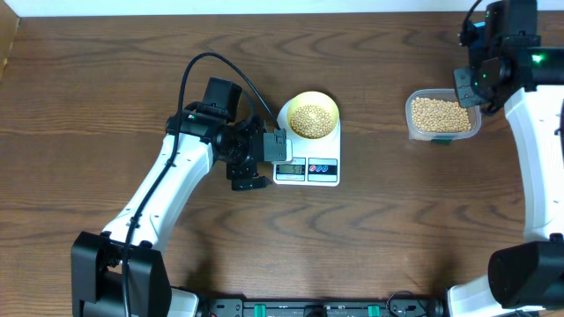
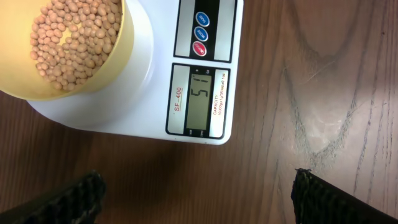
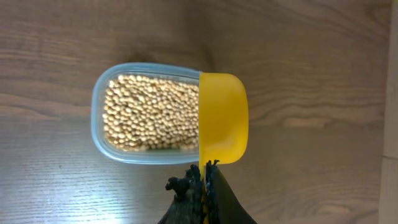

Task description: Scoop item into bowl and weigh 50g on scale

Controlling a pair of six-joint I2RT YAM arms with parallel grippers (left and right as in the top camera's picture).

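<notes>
The beans (image 2: 71, 34) only partly fill the pale-yellow bowl (image 2: 118, 59), which sits on the white scale (image 2: 146, 93). More beans lie in the clear tub (image 3: 98, 118), well apart to the right. The scale's display (image 2: 199, 99) seems to read just past the target, so we judge that another scoopful would overshoot.

The left jaws stand wide and empty, hovering just beside the display end of the scale. If they dip or swing, we think they could press the platform, falsify the reading or push the bowl off centre.

The right jaws are clamped on the handle of the yellow scoop (image 3: 224, 118), which hangs over the tub's edge. We see no beans on it. A careless descent there could tip the light tub and scatter beans.

The surface (image 1: 88, 106) is dark wood grain, bare apart from these things. Of the room we see only a pale strip past its far edge.
</notes>
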